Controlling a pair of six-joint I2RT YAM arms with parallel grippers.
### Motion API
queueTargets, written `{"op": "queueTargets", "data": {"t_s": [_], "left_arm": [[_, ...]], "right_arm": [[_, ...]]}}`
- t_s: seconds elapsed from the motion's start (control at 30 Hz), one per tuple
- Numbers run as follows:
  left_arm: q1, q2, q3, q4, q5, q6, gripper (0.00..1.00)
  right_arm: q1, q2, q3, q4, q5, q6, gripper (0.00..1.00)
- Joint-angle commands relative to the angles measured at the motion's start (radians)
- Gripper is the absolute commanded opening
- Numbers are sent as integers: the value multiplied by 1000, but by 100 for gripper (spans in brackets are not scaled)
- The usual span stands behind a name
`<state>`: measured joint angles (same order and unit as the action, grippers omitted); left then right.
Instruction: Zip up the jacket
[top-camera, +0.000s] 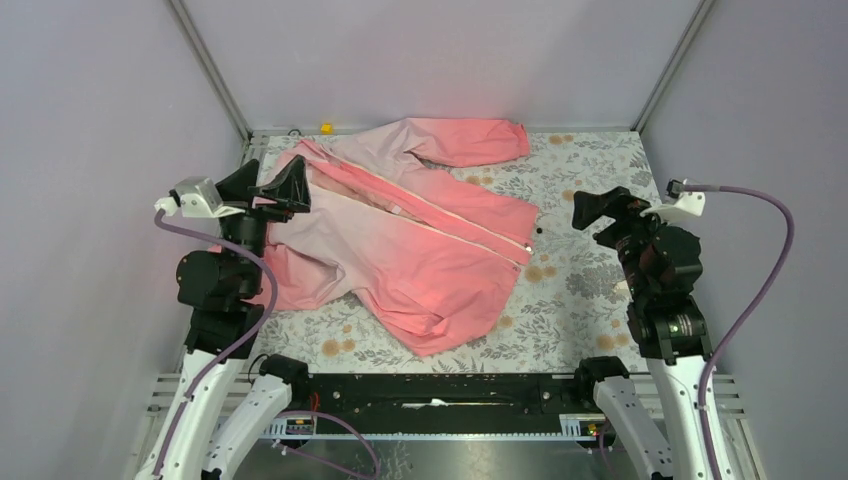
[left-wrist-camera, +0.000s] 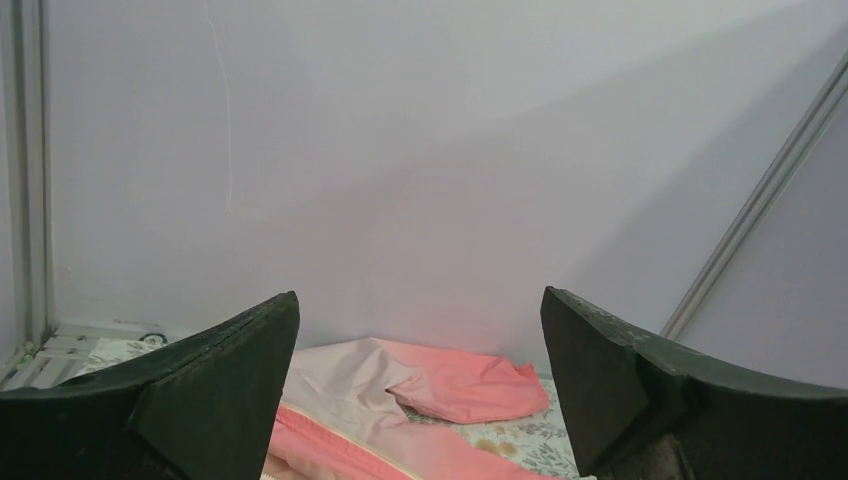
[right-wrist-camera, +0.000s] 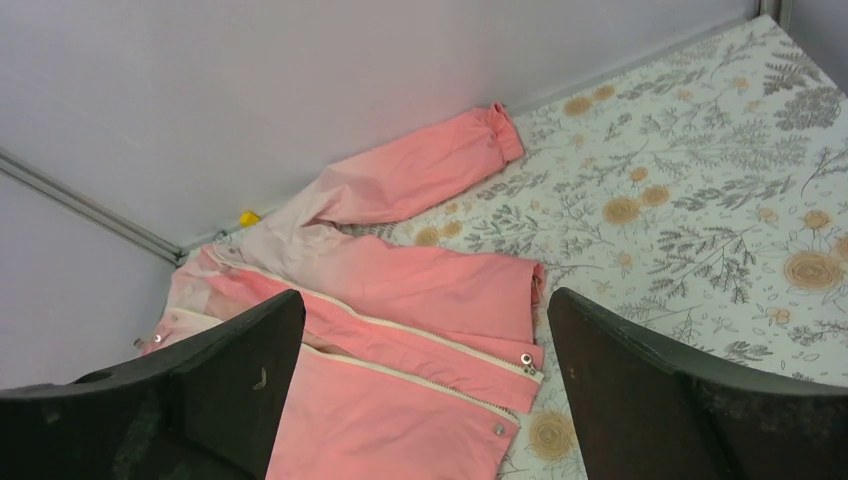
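Nearest, the left gripper (top-camera: 268, 190) is held with fingers spread above the collar side of the jacket (top-camera: 420, 250); the cloth beneath it is hidden in the top view. The right gripper (top-camera: 598, 210) is likewise spread, near the hem but clear of it. The jacket is laid crumpled across the left and middle of the table (top-camera: 590, 300), its front unzipped, with two whitish lines of zipper (right-wrist-camera: 410, 335) seen apart. One sleeve is stretched towards the far wall; the other is largely concealed. At the far edge a small yellow object (top-camera: 326, 128) is noted, too small to identify.
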<state>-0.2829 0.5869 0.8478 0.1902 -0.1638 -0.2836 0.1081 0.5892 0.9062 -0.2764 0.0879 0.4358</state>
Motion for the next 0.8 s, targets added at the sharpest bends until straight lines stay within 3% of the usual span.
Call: {"op": "queueTargets", "data": {"t_s": [0.0,0.13,0.47,0.67,0.77], "left_arm": [[5,48,-13,47,48,1,99],[5,91,-23,49,74,-37,99],[4,230,-5,41,245,-211,99],[-30,287,30,-17,259,-212,99],[-52,328,26,-24,245,-205,99]], "right_arm": [[-5,57,-58,84,-54,9,98],[-6,127,-136,173,-197,37,98],[-5,411,-299,311,-366,259,98],[-10,493,-395,456,-432,325,99],[-54,532,-432,526,-474,357,85]]}}
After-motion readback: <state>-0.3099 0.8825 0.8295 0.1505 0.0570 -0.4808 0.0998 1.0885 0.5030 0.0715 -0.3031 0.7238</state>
